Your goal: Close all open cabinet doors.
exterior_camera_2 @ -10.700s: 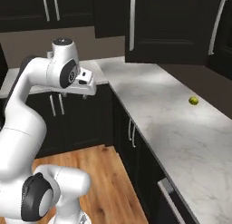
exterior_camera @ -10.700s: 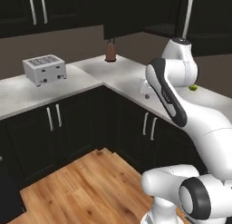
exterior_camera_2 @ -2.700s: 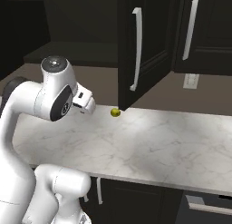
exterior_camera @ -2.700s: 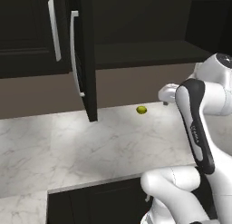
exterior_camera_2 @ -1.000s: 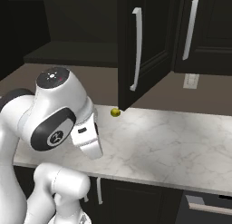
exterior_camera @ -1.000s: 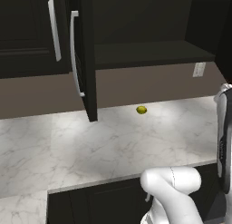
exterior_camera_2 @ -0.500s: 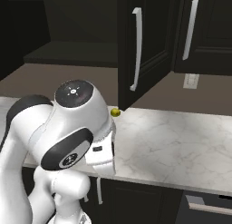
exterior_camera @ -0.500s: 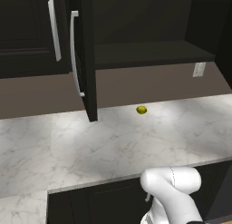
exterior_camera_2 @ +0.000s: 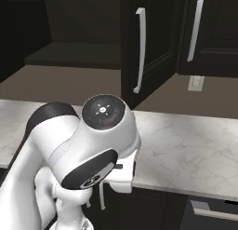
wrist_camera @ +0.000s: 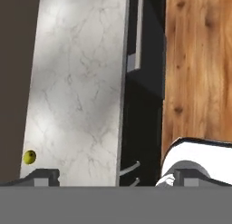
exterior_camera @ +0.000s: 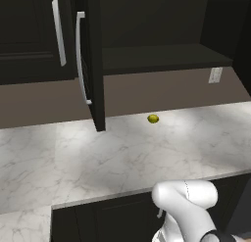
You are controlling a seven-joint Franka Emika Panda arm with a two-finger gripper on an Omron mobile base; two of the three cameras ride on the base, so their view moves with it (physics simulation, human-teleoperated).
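In the left base view, the closed dark upper door (exterior_camera: 29, 35) hung at the left, and just beside it the open cabinet door (exterior_camera: 92, 60) stood edge-on over the marble counter (exterior_camera: 73, 162), its silver bar handle (exterior_camera: 81, 57) facing left. Right of it, a small yellow-green fruit (exterior_camera: 153, 119) lay near the back wall. Compared with a second earlier, the arm still showed at the bottom right of that view. In the hand view, the gripper (wrist_camera: 118, 177) stood wide open and empty, so the door remained unshut.
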